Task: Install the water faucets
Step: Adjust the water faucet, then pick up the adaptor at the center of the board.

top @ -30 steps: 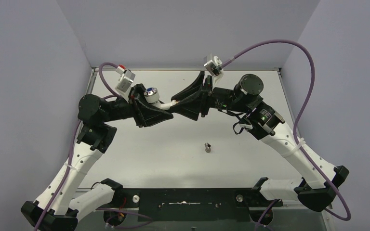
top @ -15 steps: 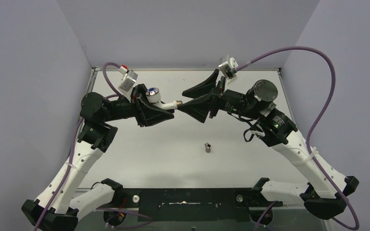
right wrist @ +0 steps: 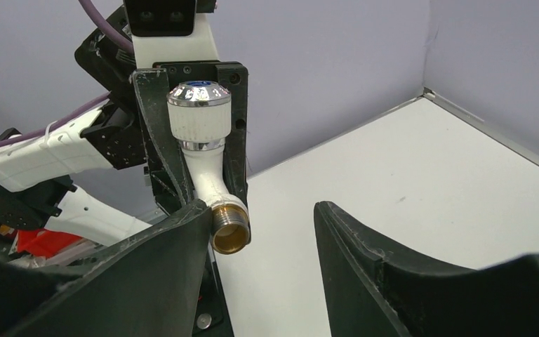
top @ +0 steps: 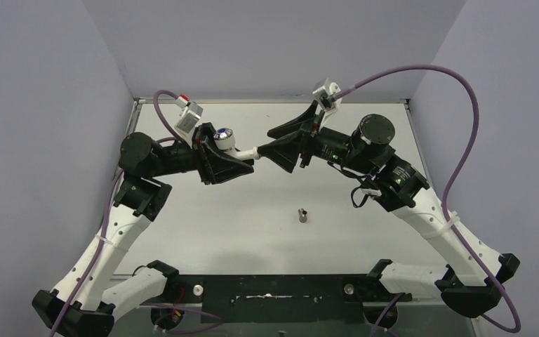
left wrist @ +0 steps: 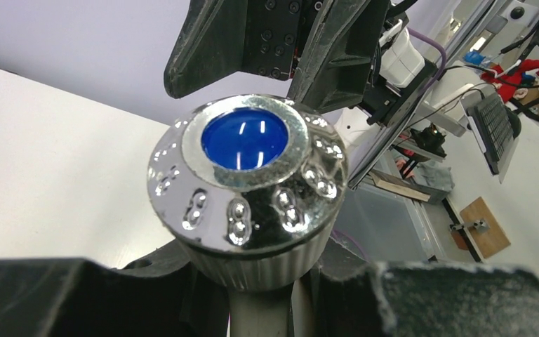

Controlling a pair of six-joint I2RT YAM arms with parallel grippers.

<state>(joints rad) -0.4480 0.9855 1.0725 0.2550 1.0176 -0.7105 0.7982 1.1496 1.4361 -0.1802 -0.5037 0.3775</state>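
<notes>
a pale table (top: 203, 225) is seen from above, closed in by lilac walls (top: 281, 42) at 9, 12 and 3 o'clock. the left arm (top: 123, 217) is raised from 7 o'clock and the right arm (top: 428, 217) from 5 o'clock. both are bent inward so that the grippers meet above the far half of the table, at about 12 o'clock from its middle. a purple cable (top: 463, 140) is looped high over the right arm.

the left gripper (top: 242, 163) is pointed toward 3 o'clock. its jaws are pressed together on the neck of the white tap body (top: 237, 149), which is held clear of the table. the chrome knob (left wrist: 247, 179) with its blue dot is carried on top, above the black fingers. in the right wrist view the tap is seen upright, and the brass threaded end (right wrist: 229, 235) is turned toward the camera at the bottom of the curved neck.

the right gripper (top: 267, 142) is pointed toward 9 o'clock, with its jaws spread apart and nothing pinched between them. the brass end is found just beside the finger at 9 o'clock in that view. whether the two touch cannot be told.

the small metal fitting (top: 302, 215) is stood alone on the table, at about 5 o'clock from the held tap and well apart from both grippers.
</notes>
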